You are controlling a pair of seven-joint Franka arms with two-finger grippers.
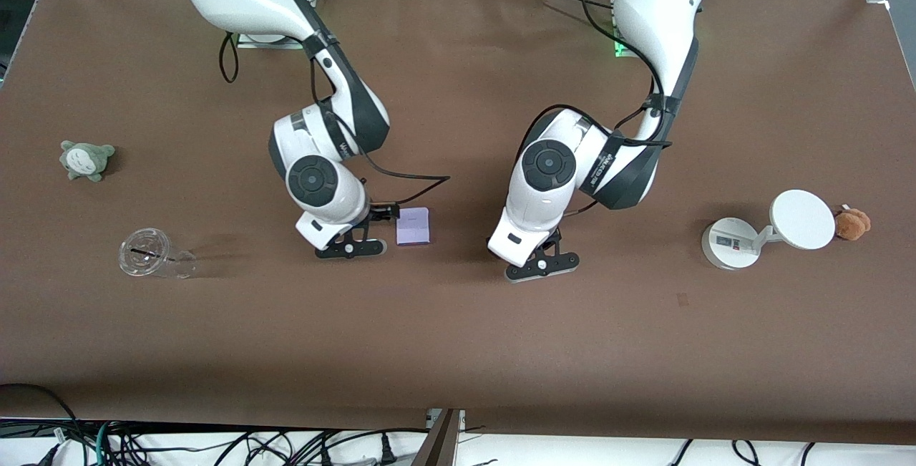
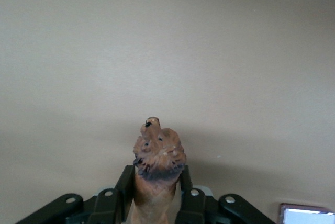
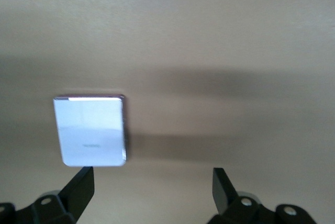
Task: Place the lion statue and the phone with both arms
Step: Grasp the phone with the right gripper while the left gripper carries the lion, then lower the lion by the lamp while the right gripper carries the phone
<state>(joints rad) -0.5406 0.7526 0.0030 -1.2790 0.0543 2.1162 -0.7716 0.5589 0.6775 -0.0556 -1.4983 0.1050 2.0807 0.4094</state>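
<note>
A: While both arms reach toward the middle of the counter (image 1: 458,351), where does the front view put the phone (image 1: 413,227)?
B: Flat, mid-counter, just beside the right gripper (image 1: 352,246). The left gripper (image 1: 542,264) hangs toward the left arm's end from it.
A: And the left wrist view?
B: Its gripper (image 2: 155,192) is clamped on the lion statue (image 2: 156,161).
A: The right wrist view?
B: That gripper (image 3: 152,182) stands wide, empty; the phone (image 3: 91,131) lies by one fingertip (image 3: 84,178).
</note>
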